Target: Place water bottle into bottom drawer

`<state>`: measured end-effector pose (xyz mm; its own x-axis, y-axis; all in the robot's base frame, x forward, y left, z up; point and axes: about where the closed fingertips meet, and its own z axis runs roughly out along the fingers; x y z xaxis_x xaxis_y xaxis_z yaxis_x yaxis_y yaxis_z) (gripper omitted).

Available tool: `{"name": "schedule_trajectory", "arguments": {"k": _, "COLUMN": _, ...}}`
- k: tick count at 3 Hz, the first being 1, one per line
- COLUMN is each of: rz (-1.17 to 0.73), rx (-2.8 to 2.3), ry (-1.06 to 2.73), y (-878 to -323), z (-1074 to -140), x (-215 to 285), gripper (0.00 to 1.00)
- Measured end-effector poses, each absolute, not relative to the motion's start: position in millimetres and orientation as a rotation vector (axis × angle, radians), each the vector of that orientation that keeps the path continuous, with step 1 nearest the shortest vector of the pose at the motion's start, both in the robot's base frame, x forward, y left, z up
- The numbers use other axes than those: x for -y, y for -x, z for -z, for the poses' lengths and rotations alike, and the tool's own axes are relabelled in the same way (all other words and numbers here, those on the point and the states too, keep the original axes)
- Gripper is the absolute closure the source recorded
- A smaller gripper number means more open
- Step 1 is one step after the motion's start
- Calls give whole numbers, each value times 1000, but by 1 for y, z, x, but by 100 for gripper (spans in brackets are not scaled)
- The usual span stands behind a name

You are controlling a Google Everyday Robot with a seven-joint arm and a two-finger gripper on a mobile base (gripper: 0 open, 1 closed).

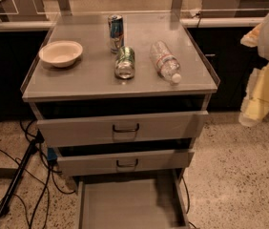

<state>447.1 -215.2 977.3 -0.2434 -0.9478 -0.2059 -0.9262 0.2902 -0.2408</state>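
The water bottle (pixel 164 61) lies on its side on the grey cabinet top (pixel 91 82), right of centre, white cap pointing toward me. The bottom drawer (pixel 129 205) is pulled open at the bottom of the view, its grey floor bare. The gripper (pixel 254 104) hangs at the far right edge of the view, off the cabinet's right side and above the level of its top, well apart from the bottle.
A green-and-silver can (pixel 125 62) lies on its side left of the bottle. A blue-and-silver can (pixel 116 32) stands upright behind it. A pale bowl (pixel 61 53) sits at the left. The two upper drawers (pixel 123 128) stand slightly out. Cables and a dark stand (pixel 17 175) lie on the floor at left.
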Motion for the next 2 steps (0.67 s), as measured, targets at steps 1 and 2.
{"name": "schedule_trajectory", "arguments": {"k": 1, "rz": 84, "rx": -2305, "ry": 1676, "y": -460, "z": -977, "x": 213, "gripper": 0}}
{"name": "schedule_trajectory", "arguments": {"k": 2, "rz": 67, "rx": -2358, "ry": 1666, "y": -473, "z": -974, "x": 211, "gripper": 0}}
